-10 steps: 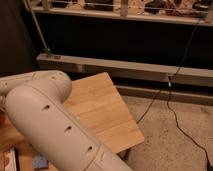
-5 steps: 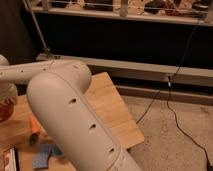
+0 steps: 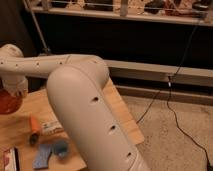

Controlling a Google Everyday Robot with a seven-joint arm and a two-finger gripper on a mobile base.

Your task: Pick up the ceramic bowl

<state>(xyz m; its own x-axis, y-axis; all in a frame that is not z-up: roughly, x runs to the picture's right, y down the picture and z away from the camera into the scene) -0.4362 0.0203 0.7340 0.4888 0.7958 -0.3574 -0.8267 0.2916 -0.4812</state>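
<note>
The ceramic bowl [image 3: 7,103] is glossy reddish-brown and is held above the wooden table [image 3: 117,107] at the far left edge of the view, partly cut off. My gripper [image 3: 15,89] is at the end of the white arm [image 3: 75,95], which reaches left across the table. The gripper holds the bowl by its far rim and hides part of it.
An orange carrot-like item [image 3: 34,125], a white packet [image 3: 52,127], a small round blue object [image 3: 60,147] and a blue sponge [image 3: 43,156] lie on the table in front of the bowl. A dark cable [image 3: 170,95] runs across the floor at right.
The arm has swung right and up, which uncovers more of the table. The bowl and the small items in front of it now show more fully.
</note>
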